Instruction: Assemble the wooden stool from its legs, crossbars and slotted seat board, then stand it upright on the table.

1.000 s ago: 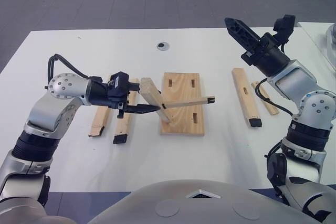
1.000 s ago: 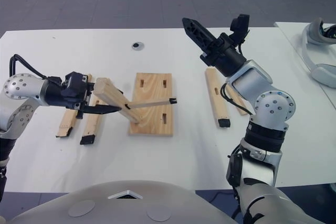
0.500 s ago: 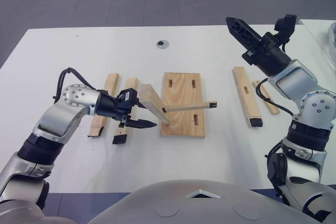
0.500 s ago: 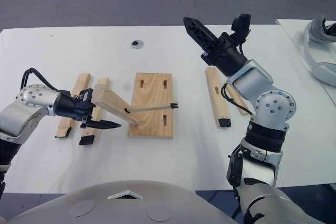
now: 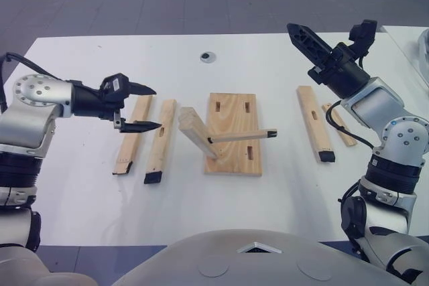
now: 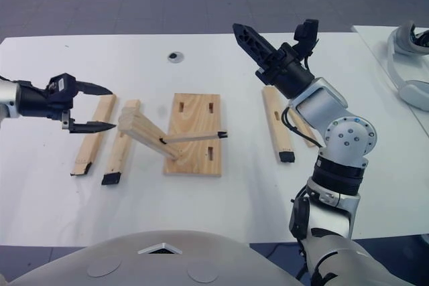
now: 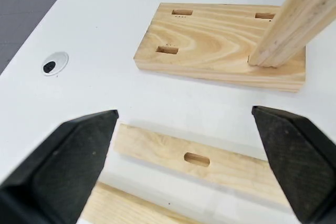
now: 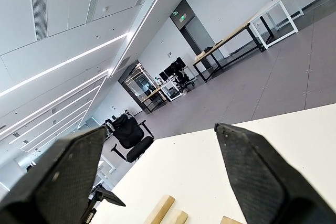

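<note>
Seat board (image 5: 231,115) lies flat at the middle of the white counter (image 5: 80,192), with three of its slots uncovered. The tilted leg (image 5: 194,130) meets the board at the near left corner and leans up toward the left. A crossbar (image 5: 241,136) joins this leg near its lower end and runs to the right above the board, ending in a dark tip.

Left of the board, the outer left leg (image 5: 132,133) and the inner left leg (image 5: 161,140) lie flat, side by side. The inner one has a dark near end and a slot in its upper face. Right of the board and apart from it, the right leg (image 5: 313,128) lies flat. A thinner bar (image 5: 338,125) lies just beyond it. A round grommet (image 5: 208,57) sits in the counter beyond the board.

Left jaws: spread wide, holding nothing. They hover above the far halves of the two left legs, tips pointing toward the board.

Right jaws: spread wide, holding nothing. They are raised above the far right part of the counter, pointing up and away from the robot.
</note>
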Controlling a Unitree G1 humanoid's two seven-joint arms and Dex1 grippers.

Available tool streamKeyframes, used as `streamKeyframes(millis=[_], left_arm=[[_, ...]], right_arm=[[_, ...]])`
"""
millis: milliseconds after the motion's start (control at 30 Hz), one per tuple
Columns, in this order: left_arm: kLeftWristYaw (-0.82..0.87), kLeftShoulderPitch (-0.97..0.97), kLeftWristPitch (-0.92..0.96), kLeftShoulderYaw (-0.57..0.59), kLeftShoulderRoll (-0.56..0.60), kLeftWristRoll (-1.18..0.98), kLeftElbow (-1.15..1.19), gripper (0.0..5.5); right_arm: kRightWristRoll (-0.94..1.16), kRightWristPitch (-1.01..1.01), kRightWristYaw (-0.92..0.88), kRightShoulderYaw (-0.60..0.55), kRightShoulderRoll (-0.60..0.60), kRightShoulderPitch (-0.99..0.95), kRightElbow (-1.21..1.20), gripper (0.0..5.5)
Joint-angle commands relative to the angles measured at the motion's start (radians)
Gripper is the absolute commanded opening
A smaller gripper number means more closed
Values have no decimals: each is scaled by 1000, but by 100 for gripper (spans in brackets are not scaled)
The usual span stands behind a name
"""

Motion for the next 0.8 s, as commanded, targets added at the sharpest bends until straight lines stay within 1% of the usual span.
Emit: streamKeyframes(millis=[33, 133, 233, 333, 433, 567, 800], left_arm=[[141, 60, 79, -15, 48, 157, 59, 470], [233, 137, 198, 28, -1, 136, -18, 470], [410, 170, 325, 93, -85, 139, -35, 470], [504, 204, 435, 134, -140, 118, -90, 470], [545, 242, 498, 162, -157, 109, -138, 470], [552, 294, 521, 172, -153, 106, -173, 470], [574, 237, 595, 177, -205, 44, -252, 470]], right_arm=[[10, -7, -22, -1, 6, 23, -27, 381], [21, -8, -37, -6, 8, 46, -46, 381], [45, -3, -67, -10, 12, 86, -78, 381], [76, -6, -102, -9, 16, 120, -108, 381], [106, -12, -136, -8, 19, 152, -138, 381], [146, -24, -185, -9, 24, 202, -174, 381], [156, -61, -214, 25, 38, 223, -193, 381]])
